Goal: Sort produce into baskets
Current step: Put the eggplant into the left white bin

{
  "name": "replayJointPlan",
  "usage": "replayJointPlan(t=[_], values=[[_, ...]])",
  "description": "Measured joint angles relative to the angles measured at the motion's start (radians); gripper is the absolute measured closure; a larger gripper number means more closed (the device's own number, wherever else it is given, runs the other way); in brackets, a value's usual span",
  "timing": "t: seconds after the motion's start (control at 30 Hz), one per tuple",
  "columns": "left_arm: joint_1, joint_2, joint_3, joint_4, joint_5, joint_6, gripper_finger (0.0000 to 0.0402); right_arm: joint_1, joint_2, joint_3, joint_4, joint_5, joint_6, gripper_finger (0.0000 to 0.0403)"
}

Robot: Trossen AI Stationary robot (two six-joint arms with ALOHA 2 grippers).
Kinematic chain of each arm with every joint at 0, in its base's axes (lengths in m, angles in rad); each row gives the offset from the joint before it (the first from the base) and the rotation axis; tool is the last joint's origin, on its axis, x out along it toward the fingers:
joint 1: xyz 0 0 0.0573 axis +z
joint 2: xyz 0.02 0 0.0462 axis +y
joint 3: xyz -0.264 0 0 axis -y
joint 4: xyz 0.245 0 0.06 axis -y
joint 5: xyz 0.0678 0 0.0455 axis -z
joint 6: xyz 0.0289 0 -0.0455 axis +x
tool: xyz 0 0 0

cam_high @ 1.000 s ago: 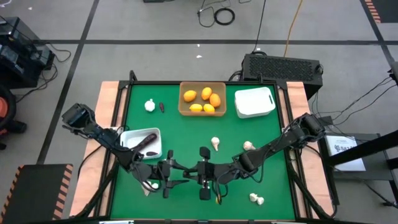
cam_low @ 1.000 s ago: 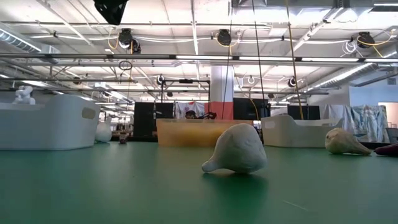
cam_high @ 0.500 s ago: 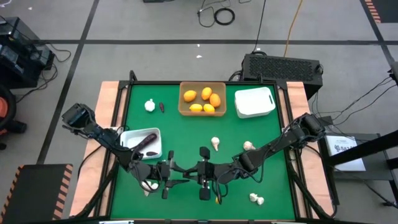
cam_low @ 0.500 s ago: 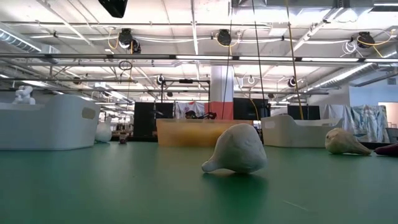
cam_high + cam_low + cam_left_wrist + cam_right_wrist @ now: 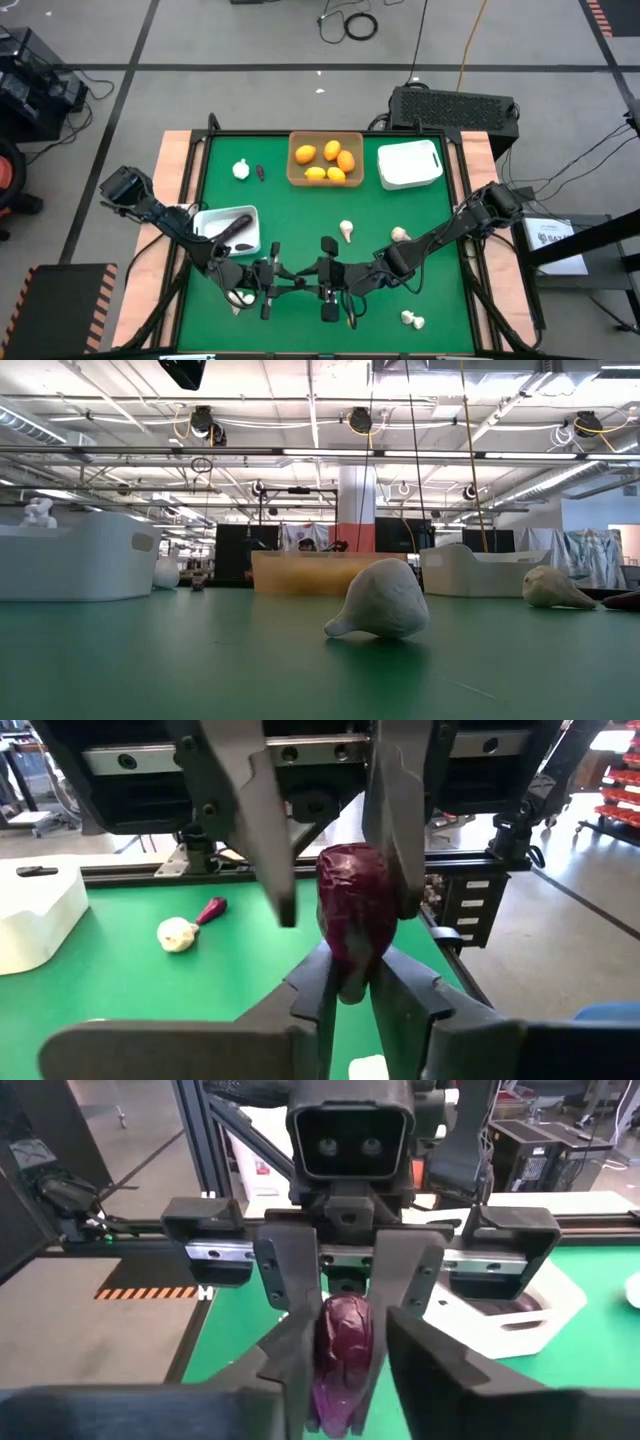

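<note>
**At the table's near edge: two grippers, one purple piece**

Near the front edge, well away from the tan basket [image 5: 325, 160], my two grippers meet nose to nose. Overhead, the left gripper [image 5: 283, 281] and right gripper [image 5: 312, 279] are only a dark tangle; what lies between them cannot be made out there.

My wrist cameras fill that in. The left wrist view shows my left fingers [image 5: 318, 988] pressed narrow around the lower end of a purple piece [image 5: 357, 923], with the right gripper's fingers standing to either side of its upper end, one touching it and one apart. The right wrist view shows the same piece [image 5: 343, 1355] with the right gripper's fingers [image 5: 293, 1355] close on both sides and the left gripper facing the camera.

Overhead only: oranges [image 5: 328, 160] fill the tan basket, another purple piece [image 5: 232, 229] lies in the left white basket [image 5: 203, 219], the right white basket [image 5: 409, 164] is beside the tan one, and garlic bulbs [image 5: 346, 230] are scattered on the green table [image 5: 290, 220].

The low view catches one bulb [image 5: 381, 600] close up, and a dark bit of a gripper at the top edge.
</note>
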Motion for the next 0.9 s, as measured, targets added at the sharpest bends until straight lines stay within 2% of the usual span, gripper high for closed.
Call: replayJointPlan(t=[0.17, 0.33, 0.5, 0.67, 0.9], values=[[-0.001, -0.041, 0.0, -0.059, 0.004, -0.003, 0.0341, 0.0, 0.0, 0.0, -0.016, 0.002, 0.0, 0.0232], [-0.001, -0.16, 0.0, -0.285, 0.004, -0.125, 0.0341, -0.001, 0.0, 0.0, -0.057, 0.002, 0.006, 0.0194], [-0.001, -0.308, 0.0, -0.63, 0.005, -0.319, 0.0341, 0.0, 0.0, 0.0, -0.134, -0.002, 0.052, 0.0173], [0.0, -0.447, 0.0, -0.998, 0.006, -0.542, 0.0341, 0.0, 0.0, 0.0, -0.202, -0.002, 0.083, 0.0168], [0.0, -0.548, 0.0, -1.464, 0.031, -0.94, 0.0341, 0.004, 0.0, 0.0, -0.275, -0.002, 0.129, 0.0167]])
